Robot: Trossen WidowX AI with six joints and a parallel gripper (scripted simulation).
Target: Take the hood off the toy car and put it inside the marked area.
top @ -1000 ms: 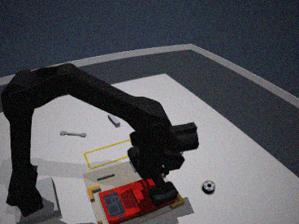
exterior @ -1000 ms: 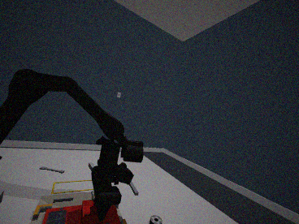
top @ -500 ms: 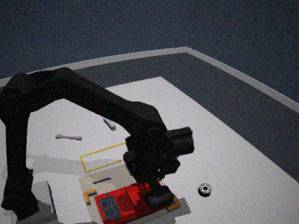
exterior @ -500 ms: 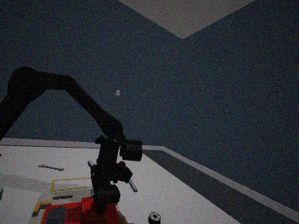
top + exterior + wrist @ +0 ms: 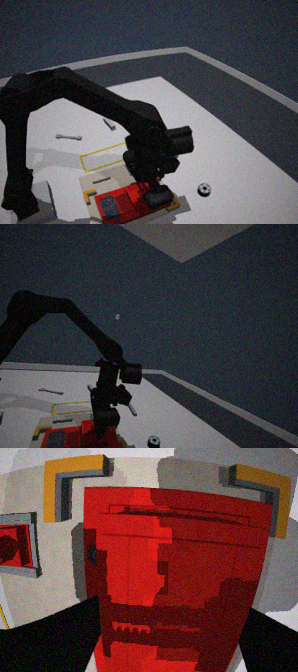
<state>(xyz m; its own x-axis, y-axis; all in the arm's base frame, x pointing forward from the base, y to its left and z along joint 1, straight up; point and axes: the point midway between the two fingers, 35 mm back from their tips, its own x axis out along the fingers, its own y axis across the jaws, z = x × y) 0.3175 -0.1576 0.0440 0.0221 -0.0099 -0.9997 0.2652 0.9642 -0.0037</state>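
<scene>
Gripper (image 5: 172, 631) clamped on the red hood (image 5: 176, 564), not yet lifted off the toy car (image 5: 134, 201); marked area (image 5: 103, 157) awaits it.

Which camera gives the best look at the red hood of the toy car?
The wrist view: the hood fills the picture, with the dark jaws closed on its two sides. In the top view the arm covers part of it; in the exterior view only a red sliver shows.
</scene>
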